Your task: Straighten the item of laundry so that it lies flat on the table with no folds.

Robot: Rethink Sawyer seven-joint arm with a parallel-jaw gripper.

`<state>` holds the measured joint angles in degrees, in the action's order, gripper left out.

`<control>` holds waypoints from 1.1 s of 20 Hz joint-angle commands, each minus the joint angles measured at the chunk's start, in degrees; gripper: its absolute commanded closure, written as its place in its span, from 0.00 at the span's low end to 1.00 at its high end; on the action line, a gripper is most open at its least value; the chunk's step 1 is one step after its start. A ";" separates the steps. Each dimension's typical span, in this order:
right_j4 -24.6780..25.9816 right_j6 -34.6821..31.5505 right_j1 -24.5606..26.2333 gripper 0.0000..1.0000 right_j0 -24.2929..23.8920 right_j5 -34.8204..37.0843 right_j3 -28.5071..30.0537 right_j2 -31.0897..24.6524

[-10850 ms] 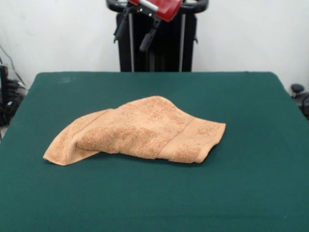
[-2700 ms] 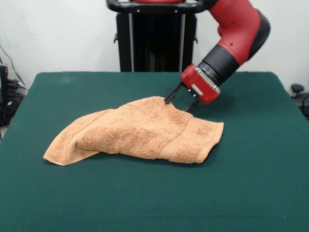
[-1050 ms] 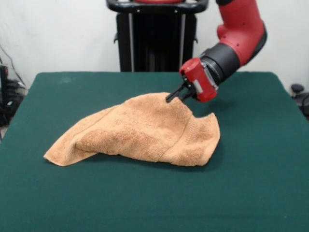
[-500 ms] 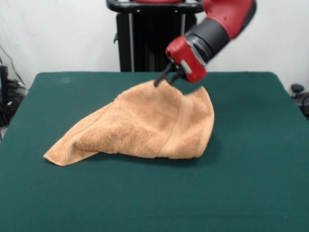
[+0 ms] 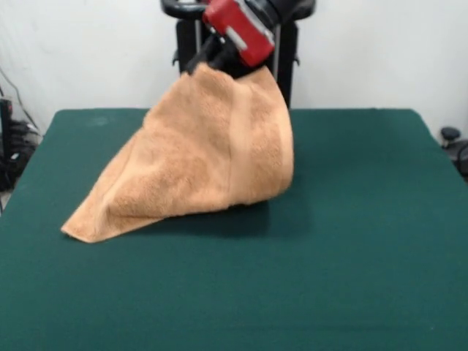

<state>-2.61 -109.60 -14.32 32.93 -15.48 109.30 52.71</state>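
Note:
The orange-tan terry towel (image 5: 197, 157) hangs from my gripper (image 5: 212, 64) in the front view. The gripper is shut on the towel's top edge, high above the far middle of the green table (image 5: 365, 219). The towel drapes down like a tent. Its lower left corner (image 5: 80, 230) still rests on the table, and its right side hangs just above the cloth. A ribbed band runs down the right part of the towel. The towel is still doubled over itself.
The robot's black pedestal (image 5: 234, 80) stands behind the table's far edge. Cables and dark gear show at the left edge (image 5: 11, 139), and a dark object at the right edge (image 5: 453, 142).
The gripper came down to the towel's far edge, shut on it and lifted it up and to the left. The right end of the towel has left the table.

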 commanded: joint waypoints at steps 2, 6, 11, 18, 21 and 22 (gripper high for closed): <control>15.64 -3.58 -21.55 1.00 -9.77 5.31 2.95 -13.33; 19.68 -4.01 -24.43 1.00 -14.04 6.13 2.94 -15.70; 25.03 -2.64 -30.84 1.00 -18.78 9.99 3.49 -19.07; 29.03 -2.09 -36.52 1.00 -23.97 13.66 4.47 -23.72; 29.88 -2.08 -37.67 1.00 -25.80 14.87 4.67 -25.41; 30.13 -2.05 -38.03 1.00 -26.15 15.21 4.61 -25.74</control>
<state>24.25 -109.60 -48.06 8.71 -6.94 110.79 37.83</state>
